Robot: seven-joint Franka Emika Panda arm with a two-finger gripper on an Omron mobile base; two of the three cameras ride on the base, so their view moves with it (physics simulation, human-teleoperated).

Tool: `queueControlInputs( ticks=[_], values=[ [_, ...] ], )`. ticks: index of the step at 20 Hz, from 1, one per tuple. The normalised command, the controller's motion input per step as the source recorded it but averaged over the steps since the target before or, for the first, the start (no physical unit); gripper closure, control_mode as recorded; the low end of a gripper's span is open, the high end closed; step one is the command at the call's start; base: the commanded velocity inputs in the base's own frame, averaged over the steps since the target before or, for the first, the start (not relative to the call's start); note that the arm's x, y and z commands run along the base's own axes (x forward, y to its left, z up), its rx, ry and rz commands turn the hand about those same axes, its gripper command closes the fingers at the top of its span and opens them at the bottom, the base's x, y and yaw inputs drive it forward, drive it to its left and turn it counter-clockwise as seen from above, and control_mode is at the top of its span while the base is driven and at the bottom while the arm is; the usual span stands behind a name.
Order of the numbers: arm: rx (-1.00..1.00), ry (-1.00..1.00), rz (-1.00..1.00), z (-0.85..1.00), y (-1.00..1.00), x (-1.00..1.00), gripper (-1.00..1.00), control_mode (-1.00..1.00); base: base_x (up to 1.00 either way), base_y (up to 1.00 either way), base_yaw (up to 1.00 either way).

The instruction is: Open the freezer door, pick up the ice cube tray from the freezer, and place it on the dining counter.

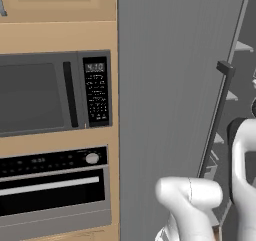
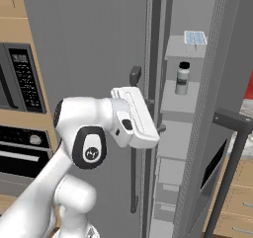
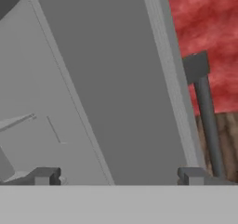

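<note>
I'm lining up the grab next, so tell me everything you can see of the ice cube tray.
The ice cube tray is a small, flat, pale blue-white rectangle with a grid of little square compartments, plastic by its look. It lies flat on an upper pale shelf inside the freezer, near the shelf's right end, above the shelf that holds a dark-capped bottle. Nothing rests on it, and the gripper is not touching it.

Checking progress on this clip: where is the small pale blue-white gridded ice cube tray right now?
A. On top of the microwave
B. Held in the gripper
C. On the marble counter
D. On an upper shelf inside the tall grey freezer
D: in the right base view the pale blue-white ice cube tray lies on an upper freezer shelf, above the dark-capped jar; the open gripper holds nothing.
</note>
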Motion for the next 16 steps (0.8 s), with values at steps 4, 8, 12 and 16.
queueControlInputs(
  ticks=[4,8,12,16],
  values=[
    [0.0,-0.07,0.0,-0.05,-0.48,0.15,-1.0,-1.0,0.0,0.0,0.0],
    [0.0,-0.06,0.0,-0.12,-0.25,0.28,-1.0,-1.0,0.0,0.0,0.0],
    [0.0,-0.05,-0.03,-0.11,-0.03,0.35,-1.0,-1.0,0.0,0.0,0.0],
    [0.0,-0.03,-0.07,-0.06,-0.13,0.37,-1.0,-1.0,0.0,0.0,0.0]
  ],
)
